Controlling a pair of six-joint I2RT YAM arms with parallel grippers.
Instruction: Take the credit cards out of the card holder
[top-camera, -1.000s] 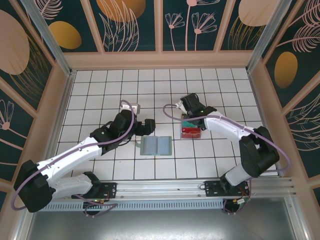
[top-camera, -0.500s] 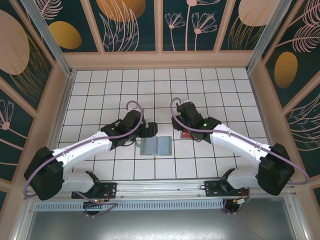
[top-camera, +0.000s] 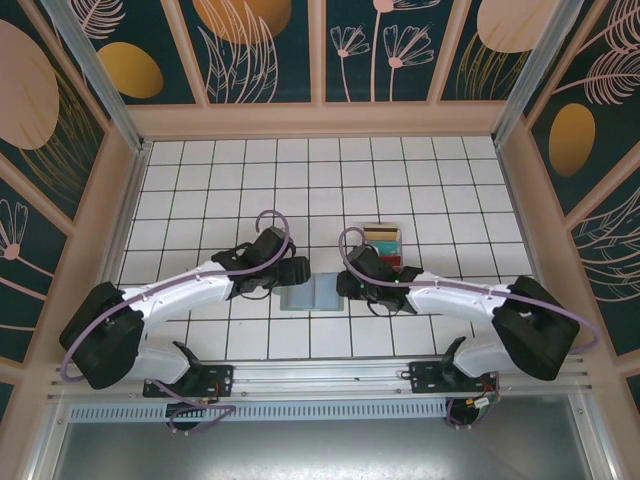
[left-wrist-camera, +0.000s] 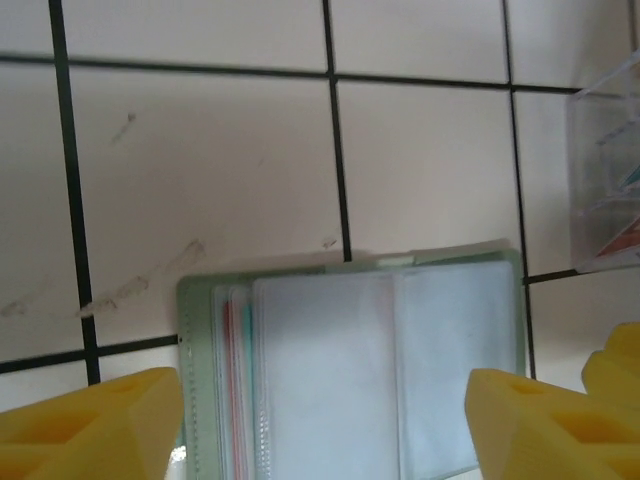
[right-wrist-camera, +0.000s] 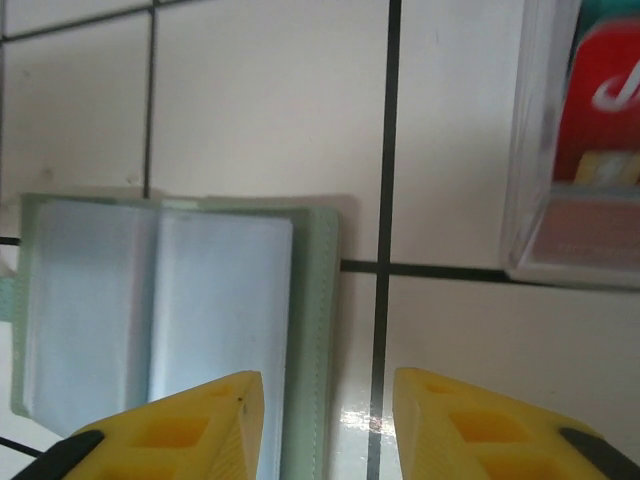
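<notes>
card holder (top-camera: 313, 291) lies open and flat on the white tiled table (top-camera: 200, 180), pale inner face up, near the front middle, between my two grippers. in my left wrist view its far edge and left edge (left-wrist-camera: 350, 370) lie free on the tile, and a thin red line runs down inside the left sleeve. my left gripper (top-camera: 298, 267) hangs over the holder's far left part, jaws wide apart, a yellow pad (left-wrist-camera: 100, 425) at either side of the holder, gripping nothing. my right gripper (top-camera: 345, 283) stands at the holder's right edge (right-wrist-camera: 170, 310), jaws partly apart with that stitched edge and a strip of bare tile between the pads (right-wrist-camera: 470, 425), nothing held.

the clear tray (top-camera: 381, 240) sits just beyond my right gripper, apart from the holder with a tile seam between them. a red card (right-wrist-camera: 600, 90) and a teal card (right-wrist-camera: 600, 12) lie in it; its near wall (right-wrist-camera: 560, 150) is the closest obstacle. tiles farther back and out to both sides give open room up to the wooden walls (top-camera: 320, 120). my two arms crowd the holder from left and right.
</notes>
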